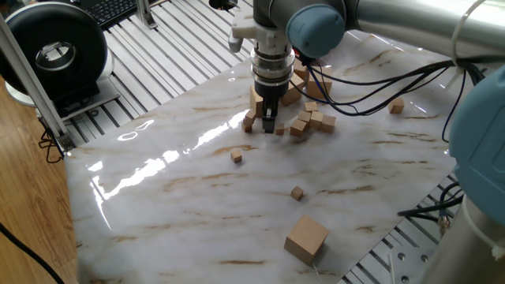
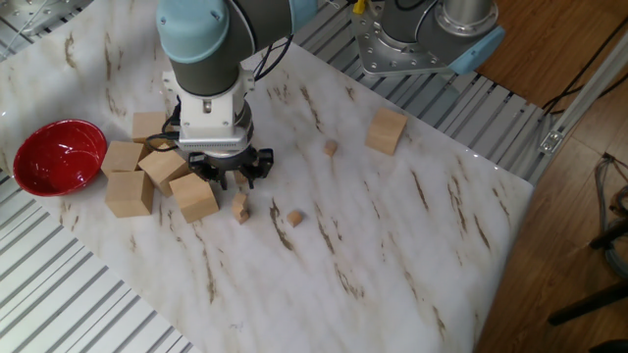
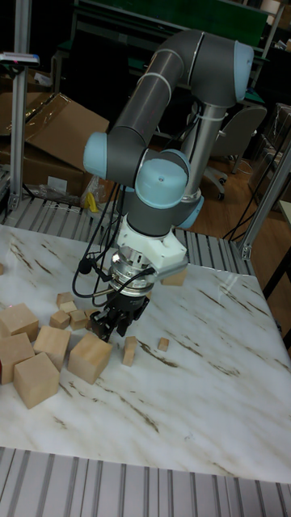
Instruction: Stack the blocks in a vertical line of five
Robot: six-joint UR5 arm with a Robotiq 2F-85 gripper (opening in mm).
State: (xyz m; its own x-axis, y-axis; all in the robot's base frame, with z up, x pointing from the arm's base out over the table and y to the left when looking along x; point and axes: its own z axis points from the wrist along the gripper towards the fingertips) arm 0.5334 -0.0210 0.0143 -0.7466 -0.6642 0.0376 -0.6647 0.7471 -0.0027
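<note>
Hand low over the worktop, at the edge of a cluster of wooden cubes. Fingers slightly parted in the other fixed view; whether a block sits between them, cannot tell — tips hide that spot in all views.

Small blocks: a short stack of two just beside the hand; one loose near it; one farther off toward the lone large cube. More small ones bunched behind the hand. No five-high column yet.

Risks, as I judge them:
- Large cubes crowd the hand closely. A descent or swing could nudge one into the short stack and topple it.
- The blocks are tiny against the fingers; an off-centre pinch could flick one away or twist it.
- Polished stone-look surface; a knocked block would likely skid.
- A taller column will stand less steadily; any sideways drag on release could fell it.

Surface: white marbled slab with brown veining, glossy, strong window glare. Red bowl at one edge. Slotted aluminium rails around the slab.

Room: wood floor, cardboard boxes, office chair, trailing cables, black fan-like unit nearby.
</note>
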